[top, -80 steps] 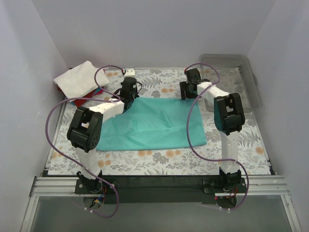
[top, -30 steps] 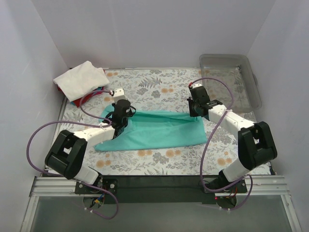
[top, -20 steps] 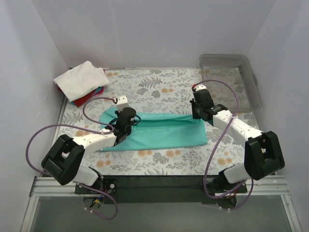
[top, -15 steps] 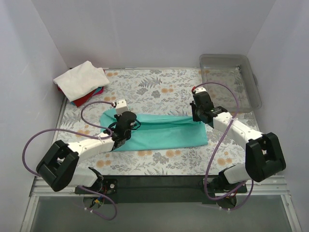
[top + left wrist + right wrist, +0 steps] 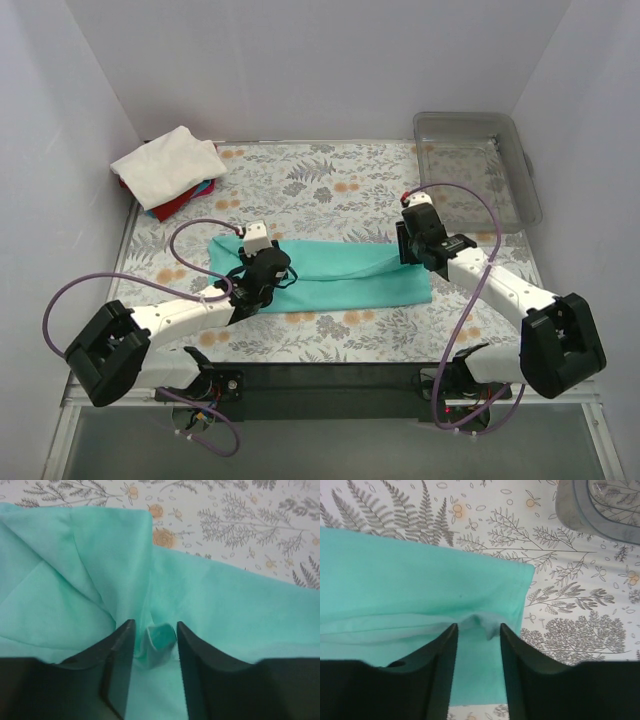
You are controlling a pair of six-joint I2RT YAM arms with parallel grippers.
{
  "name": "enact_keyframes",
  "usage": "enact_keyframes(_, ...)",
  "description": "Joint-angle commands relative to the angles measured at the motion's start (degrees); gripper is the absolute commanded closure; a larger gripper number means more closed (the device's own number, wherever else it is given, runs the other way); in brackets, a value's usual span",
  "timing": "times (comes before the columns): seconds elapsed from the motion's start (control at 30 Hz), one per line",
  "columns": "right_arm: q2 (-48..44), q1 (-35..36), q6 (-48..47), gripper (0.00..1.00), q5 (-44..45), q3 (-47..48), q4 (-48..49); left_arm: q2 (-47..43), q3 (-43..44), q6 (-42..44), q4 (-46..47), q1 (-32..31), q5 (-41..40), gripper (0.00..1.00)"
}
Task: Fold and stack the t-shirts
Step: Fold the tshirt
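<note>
Teal shirt (image 5: 340, 275) folded into long strip toward surface (image 5: 330, 180) near edge; cross-folds, stacking on far-left-corner pile (image 5: 168, 165) remain. Left gripper (image 5: 155, 627), right gripper (image 5: 478, 627) open over cloth.

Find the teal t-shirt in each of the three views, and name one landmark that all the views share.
Top view: the teal t-shirt lies as a long strip mid-table.
Left wrist: the t-shirt fills most of the picture.
Right wrist: the t-shirt covers the left side.
Shared landmark: the flowered table cover beyond its edge.
</note>
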Motion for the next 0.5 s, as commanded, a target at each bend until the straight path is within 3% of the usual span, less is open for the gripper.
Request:
enact_keyframes(0.0,-1.96,0.88,0.80,0.62,1.37,-1.43,-2.86,-3.73,-0.88,-3.87,-7.19,-2.99,-1.09,0.57)
enact_keyframes(0.03,-2.49,1.06,0.97,0.48,1.63,-2.13,-3.40,-4.52,-1.31,-4.23,-7.91,-3.78,-1.09,0.54)
enact_keyframes(0.1,-4.68,1.24,1.59,0.40,2.50,-2.92,-4.97,-6.54,-1.23,-5.81,-10.98,-5.54,-1.00,0.40)
enact_keyframes(0.13,-5.56,1.32,1.68,0.36,2.69,-3.62,-5.33,-7.16,-0.62,-6.34,-12.04,-5.81,-1.00,0.39)
enact_keyframes(0.27,-9.34,1.32,1.59,0.32,3.48,-3.99,-5.07,-8.92,1.05,-5.82,-11.53,-6.07,-1.79,0.36)
enact_keyframes(0.47,-6.81,1.32,0.89,0.32,-1.96,-2.40,-1.82,1.34,7.98,1.91,2.16,-5.90,-2.41,0.29)
